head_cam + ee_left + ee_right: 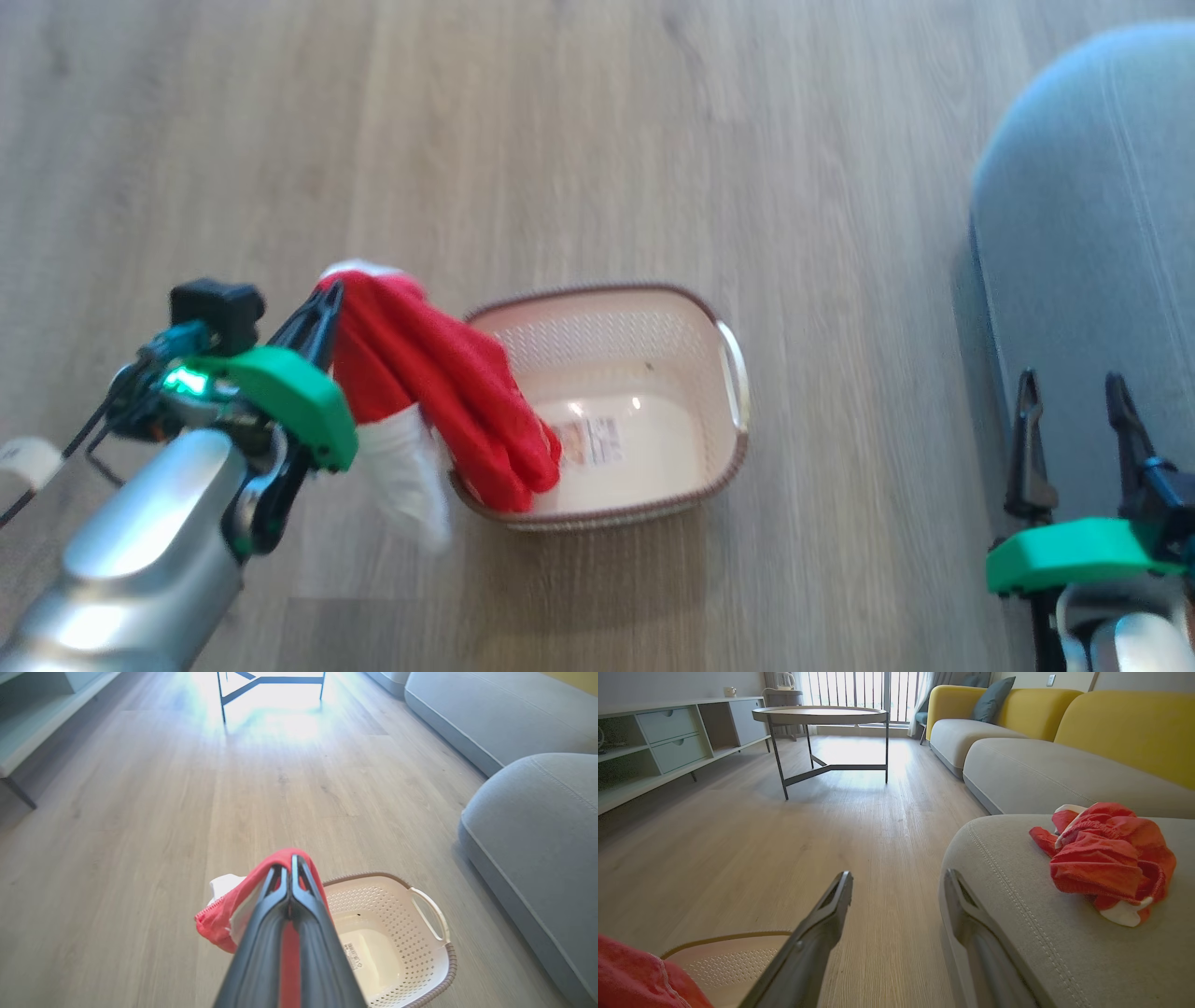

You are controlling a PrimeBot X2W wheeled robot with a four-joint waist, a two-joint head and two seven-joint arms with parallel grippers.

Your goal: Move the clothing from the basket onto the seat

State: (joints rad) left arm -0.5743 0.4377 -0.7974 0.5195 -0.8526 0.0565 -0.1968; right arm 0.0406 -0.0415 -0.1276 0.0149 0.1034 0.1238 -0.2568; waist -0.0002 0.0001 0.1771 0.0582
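Head view, left gripper (329, 297): clamped tight on the clothing (439, 392), which is lifted up. The red end droops over the basket's (733, 373) left side and the white bit hangs outside it.
Head view, right gripper (1074, 397): fingers spread apart, holding nothing, by the edge of the seat (1083, 233).
Left wrist view, grip: fingers pressed together with red fabric wedged between them and draped over the tips. The basket is lower right (sticker on its bottom).
Right wrist view, seat: a second red garment (1106, 858) lies crumpled on the cushion, and the right fingers are wide apart near its rounded edge.
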